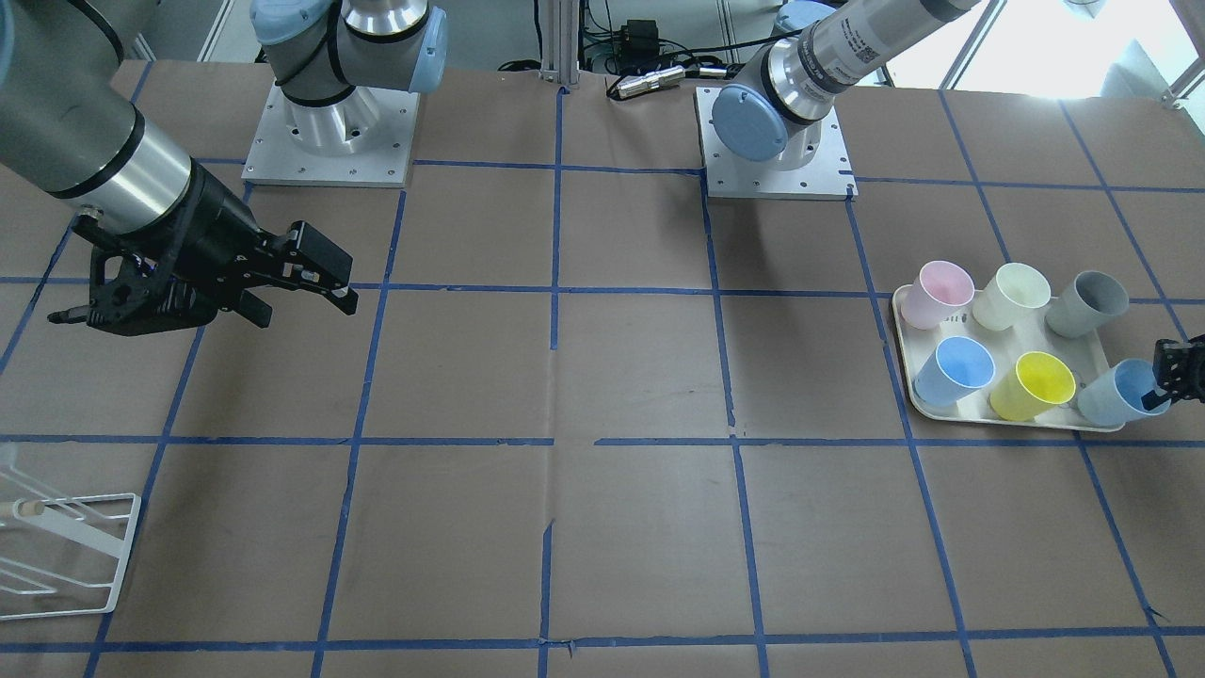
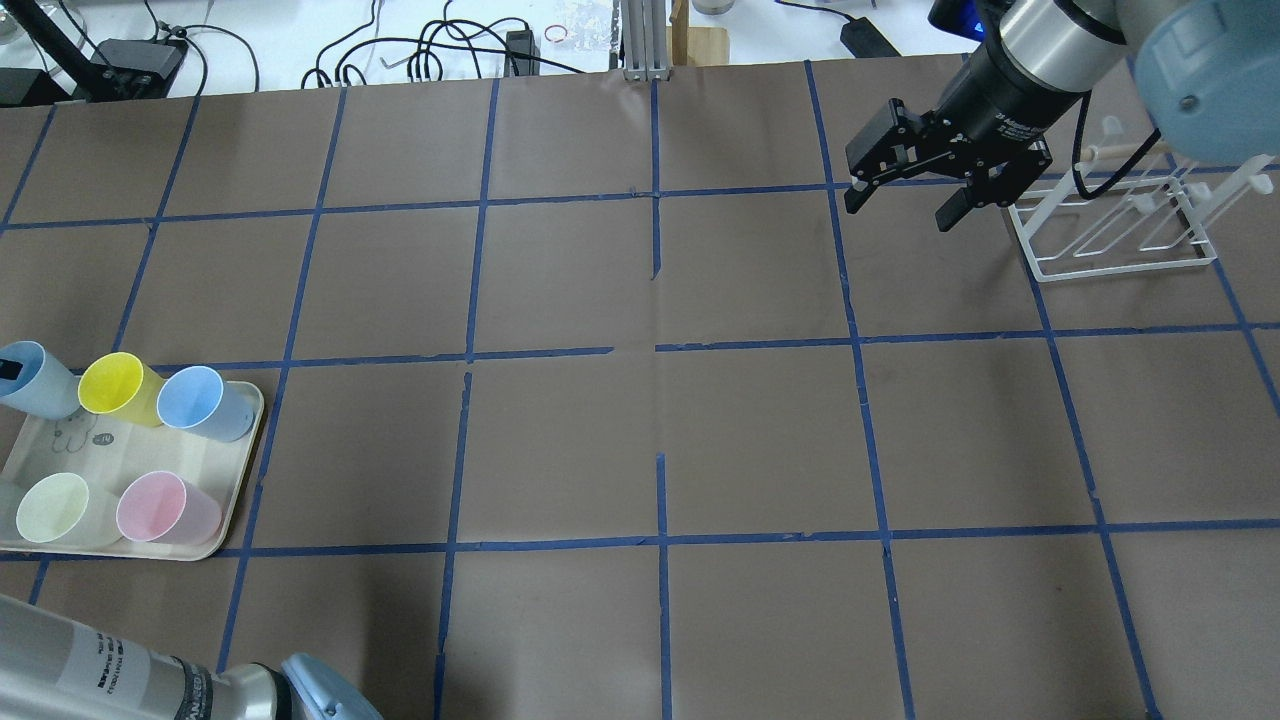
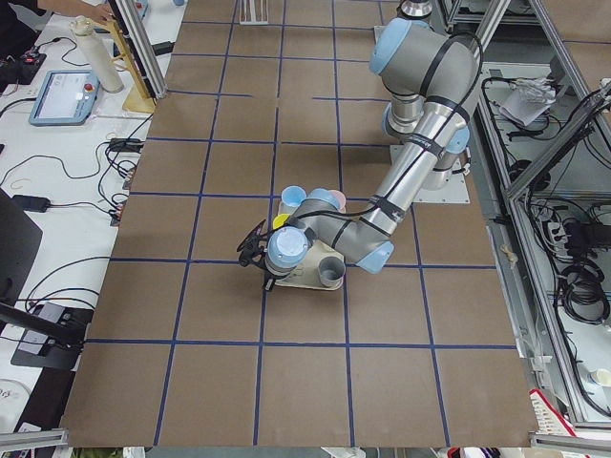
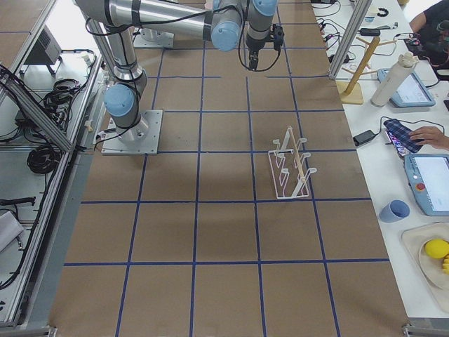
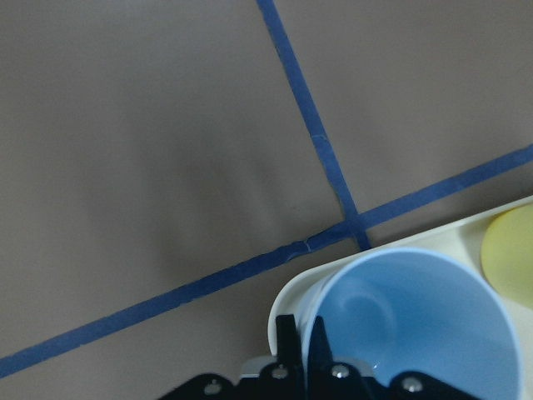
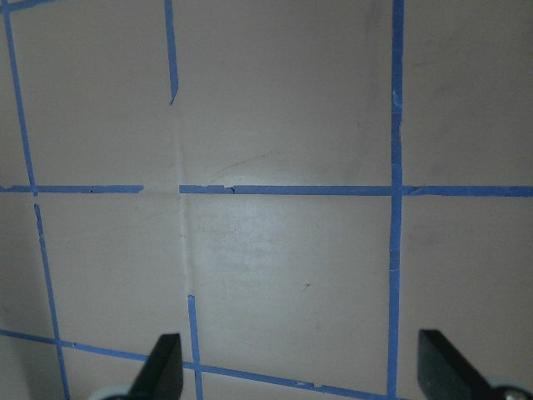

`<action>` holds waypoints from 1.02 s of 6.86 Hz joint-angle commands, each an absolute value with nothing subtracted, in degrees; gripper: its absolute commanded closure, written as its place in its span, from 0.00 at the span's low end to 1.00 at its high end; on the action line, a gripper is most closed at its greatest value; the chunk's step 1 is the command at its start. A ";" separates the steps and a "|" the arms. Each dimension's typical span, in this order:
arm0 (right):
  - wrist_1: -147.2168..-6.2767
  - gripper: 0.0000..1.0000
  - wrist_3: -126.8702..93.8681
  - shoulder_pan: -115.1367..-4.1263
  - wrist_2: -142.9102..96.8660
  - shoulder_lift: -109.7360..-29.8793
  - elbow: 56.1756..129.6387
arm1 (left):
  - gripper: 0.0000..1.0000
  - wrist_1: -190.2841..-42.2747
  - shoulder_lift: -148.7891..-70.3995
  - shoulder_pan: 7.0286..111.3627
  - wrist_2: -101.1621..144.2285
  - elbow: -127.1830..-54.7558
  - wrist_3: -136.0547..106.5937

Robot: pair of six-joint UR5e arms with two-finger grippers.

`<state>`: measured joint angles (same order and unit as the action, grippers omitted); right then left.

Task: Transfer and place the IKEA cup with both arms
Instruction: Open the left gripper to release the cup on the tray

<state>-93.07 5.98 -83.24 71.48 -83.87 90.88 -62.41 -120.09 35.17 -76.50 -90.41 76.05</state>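
Note:
The pale powder-blue IKEA cup [image 1: 1116, 395] stands at the corner of the cream tray [image 1: 902, 348], farthest from the robot. It also shows in the overhead view [image 2: 35, 385] and in the left wrist view [image 5: 416, 333]. My left gripper [image 1: 1154, 395] is shut on its rim, one finger inside the cup and one outside, as the left wrist view [image 5: 308, 354] shows. My right gripper [image 2: 900, 205] is open and empty above the table on the other side, also seen in the front view [image 1: 306, 294].
On the tray [image 2: 100, 450] also stand a sky-blue cup [image 1: 955, 370], a yellow cup [image 1: 1034, 386], a pink cup [image 1: 939, 294], a cream cup [image 1: 1012, 296] and a grey cup [image 1: 1087, 303]. A white wire rack [image 2: 1110, 235] stands beside my right gripper.

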 commanded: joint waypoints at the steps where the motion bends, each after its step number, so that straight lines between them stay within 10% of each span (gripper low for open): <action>1: -93.08 0.00 6.06 -83.23 71.37 -83.94 90.88 | 1.00 -62.32 -120.15 35.07 -76.64 -90.44 76.37; 3: -93.08 0.00 6.06 -83.14 71.37 -83.94 90.79 | 1.00 -62.23 -120.58 35.07 -76.64 -90.09 77.16; 4: -93.08 0.00 6.15 -83.14 71.37 -83.94 90.79 | 0.86 -62.14 -120.85 35.07 -76.64 -90.00 77.17; 5: -92.99 0.00 6.07 -83.14 71.45 -84.02 90.79 | 0.32 -62.14 -121.20 35.07 -76.47 -90.09 77.08; 7: -93.08 0.00 6.06 -83.14 71.46 -84.37 90.79 | 0.21 -62.92 -120.68 35.16 -77.08 -89.13 75.86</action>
<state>-93.05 6.07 -83.15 71.48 -84.17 90.79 -62.37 -120.93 35.12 -76.71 -89.79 76.55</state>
